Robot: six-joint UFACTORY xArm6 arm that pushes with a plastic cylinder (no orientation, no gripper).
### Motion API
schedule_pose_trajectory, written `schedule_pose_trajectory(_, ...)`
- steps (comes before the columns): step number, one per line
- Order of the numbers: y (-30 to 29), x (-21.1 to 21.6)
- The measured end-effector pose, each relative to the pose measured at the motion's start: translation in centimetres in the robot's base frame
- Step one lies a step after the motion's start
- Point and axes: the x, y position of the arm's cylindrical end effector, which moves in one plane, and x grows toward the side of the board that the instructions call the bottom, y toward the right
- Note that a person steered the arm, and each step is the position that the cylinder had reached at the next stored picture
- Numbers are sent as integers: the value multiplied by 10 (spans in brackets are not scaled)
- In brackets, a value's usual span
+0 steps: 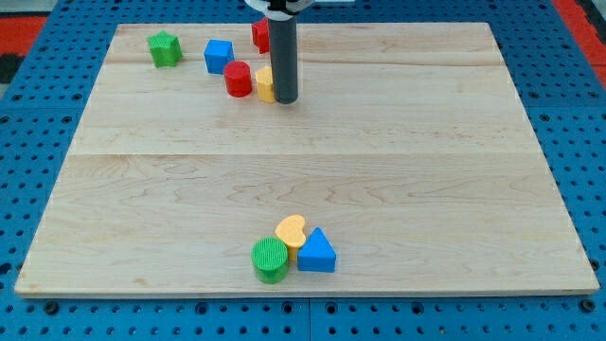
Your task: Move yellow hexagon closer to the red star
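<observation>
The yellow hexagon [264, 84] sits near the view's top, partly hidden behind my rod. My tip [285, 98] rests against its right side. The red star [260, 34] lies just above the hexagon at the board's top edge, partly hidden by the rod. A red cylinder [238, 79] stands just left of the hexagon.
A blue cube [219, 56] and a green star [165, 48] lie to the left at the top. A green cylinder [270, 260], a yellow heart [291, 230] and a blue triangle [316, 252] cluster at the view's bottom. The wooden board [426, 189] sits on a blue pegboard.
</observation>
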Motion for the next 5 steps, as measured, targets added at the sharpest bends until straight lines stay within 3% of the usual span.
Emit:
schedule_pose_trajectory(3,-25,7)
schedule_pose_trajectory(5,-59,-36)
